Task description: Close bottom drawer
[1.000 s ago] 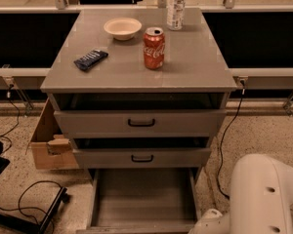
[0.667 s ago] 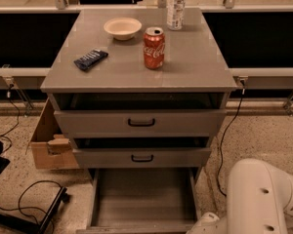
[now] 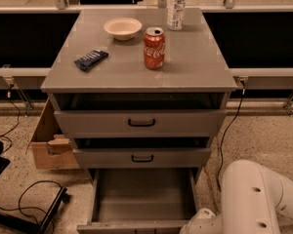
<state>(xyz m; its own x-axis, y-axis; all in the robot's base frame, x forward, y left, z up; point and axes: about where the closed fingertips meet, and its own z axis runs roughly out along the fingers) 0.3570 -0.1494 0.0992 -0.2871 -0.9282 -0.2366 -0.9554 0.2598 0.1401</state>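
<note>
Gaping fully out at the cabinet's foot, below the 2 upper drawers, the bottom drawer (image 3: 144, 194) isn't pushed in yet, so approx. 0 done; arm (image 3: 254, 199) sits by its front right corner, hand out of view, can't tell its state.

Seeing bottom drawer (image 3: 144, 199) pulled wide open, grey inside showing. Noting white arm (image 3: 259, 199) beside its right front corner; gripper past lower edge, unseen.
</note>
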